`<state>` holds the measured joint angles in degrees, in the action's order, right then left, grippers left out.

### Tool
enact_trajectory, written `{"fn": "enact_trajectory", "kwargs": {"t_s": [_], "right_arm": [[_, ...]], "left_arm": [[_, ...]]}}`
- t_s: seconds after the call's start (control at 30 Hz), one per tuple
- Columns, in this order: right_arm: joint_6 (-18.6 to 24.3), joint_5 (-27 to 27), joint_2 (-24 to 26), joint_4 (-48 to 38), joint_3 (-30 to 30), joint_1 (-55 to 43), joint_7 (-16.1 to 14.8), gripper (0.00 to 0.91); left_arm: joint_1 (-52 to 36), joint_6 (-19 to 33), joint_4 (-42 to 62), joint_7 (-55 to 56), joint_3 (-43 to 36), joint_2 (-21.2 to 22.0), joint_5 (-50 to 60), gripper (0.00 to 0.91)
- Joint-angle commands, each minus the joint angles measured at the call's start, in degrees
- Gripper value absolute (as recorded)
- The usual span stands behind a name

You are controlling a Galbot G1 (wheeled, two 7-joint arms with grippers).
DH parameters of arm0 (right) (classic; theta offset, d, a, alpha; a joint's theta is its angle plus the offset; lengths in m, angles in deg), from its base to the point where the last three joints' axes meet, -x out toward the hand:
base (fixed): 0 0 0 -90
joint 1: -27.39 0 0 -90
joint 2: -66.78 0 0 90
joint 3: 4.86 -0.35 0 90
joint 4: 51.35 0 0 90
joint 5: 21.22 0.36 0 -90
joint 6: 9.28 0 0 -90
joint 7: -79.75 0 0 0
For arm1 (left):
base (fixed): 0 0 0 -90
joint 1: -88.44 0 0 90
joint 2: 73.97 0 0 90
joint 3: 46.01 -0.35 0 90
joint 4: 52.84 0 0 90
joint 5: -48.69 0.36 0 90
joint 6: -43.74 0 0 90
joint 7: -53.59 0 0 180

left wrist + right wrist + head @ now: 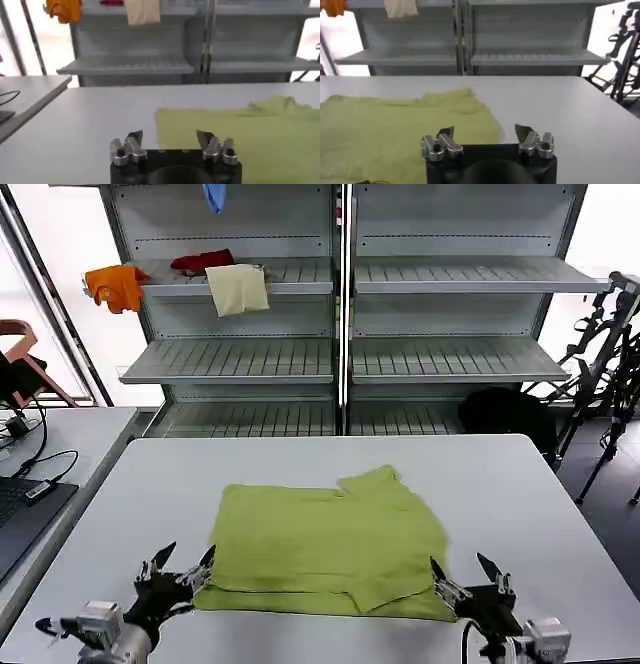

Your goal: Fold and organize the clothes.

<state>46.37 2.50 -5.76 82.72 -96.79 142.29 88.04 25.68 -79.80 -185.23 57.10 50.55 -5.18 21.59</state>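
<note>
The left gripper (182, 566) hovers at the near left corner of the T-shirt (325, 549), its two pointed metal fingers spread wide and holding nothing; one fingertip is just beside the shirt's edge, though contact cannot be judged. The right gripper (466, 576) mirrors it at the near right corner, also released and empty, with one fingertip at the fabric's corner.

The lime-green T-shirt lies folded into a rough rectangle in the middle of the white tabletop (520, 484), soft and slightly rumpled, with doubled layers along its near edge and a small bump at the far edge.

The left wrist view looks out over the left gripper (170, 137) and shows the T-shirt (250, 135) reaching under one finger, the other finger over bare tabletop (75, 125). The right wrist view shows the right gripper (485, 134) likewise, one finger over the T-shirt (395, 130) and one over the tabletop (560, 110).

Behind the table stands a grey metal shelf unit (340, 359) with slatted shelves; the head view shows an orange cloth (116, 285), a red cloth (201, 260) and a cream cloth (238, 288) hanging on it.
</note>
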Motion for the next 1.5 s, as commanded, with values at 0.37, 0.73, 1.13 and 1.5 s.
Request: {"fn": "enact_trajectory", "kwargs": {"t_s": [0.37,0.73,1.13,1.5], "right_arm": [[-0.2,7.3,2.2,-27.2,15.0,-32.7,5.3,0.907],[-0.2,7.1,2.2,-34.6,17.7,-38.2,4.9,0.907],[-0.1,4.4,1.8,-42.3,19.2,-40.2,3.7,0.907],[0.0,2.4,0.3,-45.2,18.8,-40.6,3.0,0.826]], "left_arm": [[-28.8,-0.1,22.3,-5.9,-10.4,-4.9,-4.8,0.907],[-30.3,-0.2,27.4,-7.2,-13.6,-5.6,-1.8,0.907],[-32.2,-0.2,36.2,-7.6,-15.4,-5.3,0.9,0.907],[-33.8,-0.1,39.3,-8.7,-15.5,-5.1,3.2,0.907]]}}
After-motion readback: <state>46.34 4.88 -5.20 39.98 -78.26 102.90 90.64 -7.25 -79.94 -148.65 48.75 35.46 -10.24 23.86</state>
